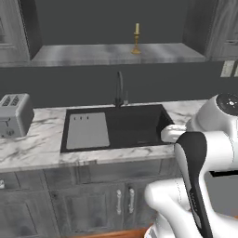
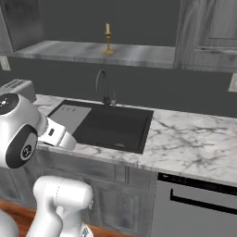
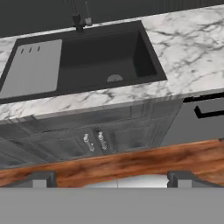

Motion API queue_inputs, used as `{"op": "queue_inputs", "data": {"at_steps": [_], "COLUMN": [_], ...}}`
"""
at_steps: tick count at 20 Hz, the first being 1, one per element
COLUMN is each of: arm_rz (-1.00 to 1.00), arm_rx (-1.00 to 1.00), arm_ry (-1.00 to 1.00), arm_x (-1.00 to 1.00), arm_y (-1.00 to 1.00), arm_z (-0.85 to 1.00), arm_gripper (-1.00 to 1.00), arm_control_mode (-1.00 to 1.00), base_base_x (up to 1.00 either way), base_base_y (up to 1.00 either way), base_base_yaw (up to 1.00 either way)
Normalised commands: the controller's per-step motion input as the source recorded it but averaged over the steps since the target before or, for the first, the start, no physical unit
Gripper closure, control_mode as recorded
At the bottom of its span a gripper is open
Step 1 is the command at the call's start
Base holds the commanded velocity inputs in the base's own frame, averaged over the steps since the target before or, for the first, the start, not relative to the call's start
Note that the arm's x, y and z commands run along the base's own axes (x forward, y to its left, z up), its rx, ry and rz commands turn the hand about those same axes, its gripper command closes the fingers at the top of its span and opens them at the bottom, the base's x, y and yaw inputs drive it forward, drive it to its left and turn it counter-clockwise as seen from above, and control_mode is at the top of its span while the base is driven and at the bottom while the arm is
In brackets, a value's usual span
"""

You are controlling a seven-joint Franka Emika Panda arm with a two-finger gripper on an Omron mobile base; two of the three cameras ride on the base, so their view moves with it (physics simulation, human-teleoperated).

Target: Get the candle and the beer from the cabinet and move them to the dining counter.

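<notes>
Grey kitchen cabinets with silver handles run under a white marble counter [image 1: 28, 148] veined in grey, which holds a black sink [image 1: 125, 125] in the middle of the left base view. A pale grey draining board [image 1: 86, 130] lies in the left part of the sink, and a dark curved tap [image 1: 120, 88] stands at its far edge. At the left edge of that frame a silver toaster [image 1: 14, 114] sits on the counter.

Above the sink, across the top of both base views, is the cabinet [image 1: 116, 53], an open dark recess with a grey marbled shelf. The candle [image 1: 136, 39], a short cream stick in a slim golden holder, stands upright on the shelf, right of centre in the left base view and left of centre in the right base view [image 2: 108, 39]. No bottle can be made out on the shelf.

The white arm fills the lower right of the left base view and the lower left of the right base view. In the hand view the gripper [image 3: 111, 178] points down at the sink front and a strip of wooden floor [image 3: 131, 162]; its two dark fingertips [image 3: 39, 178] stand at the bottom, spread wide apart with nothing between them. A grey dishwasher front [image 2: 194, 208] with a dark handle sits at the lower right of the right base view.
</notes>
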Motion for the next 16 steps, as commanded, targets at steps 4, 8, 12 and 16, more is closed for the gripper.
{"op": "queue_inputs", "data": {"at_steps": [4,8,12,16], "arm_rz": [0.00,0.00,0.00,0.00], "arm_rx": [0.00,0.00,0.00,0.00], "arm_ry": [0.00,0.00,0.00,0.00], "arm_x": [0.00,0.00,0.00,0.00], "arm_y": [0.00,0.00,0.00,0.00], "arm_z": [0.00,0.00,0.00,0.00], "arm_gripper": [-1.00,-1.00,-1.00,-1.00], "arm_control_mode": [1.00,1.00,1.00,1.00], "base_base_x": [0.78,0.69,0.27,0.04], "base_base_y": [0.00,0.00,0.00,0.00], "base_base_yaw": [0.13,0.05,0.02,0.00]}}
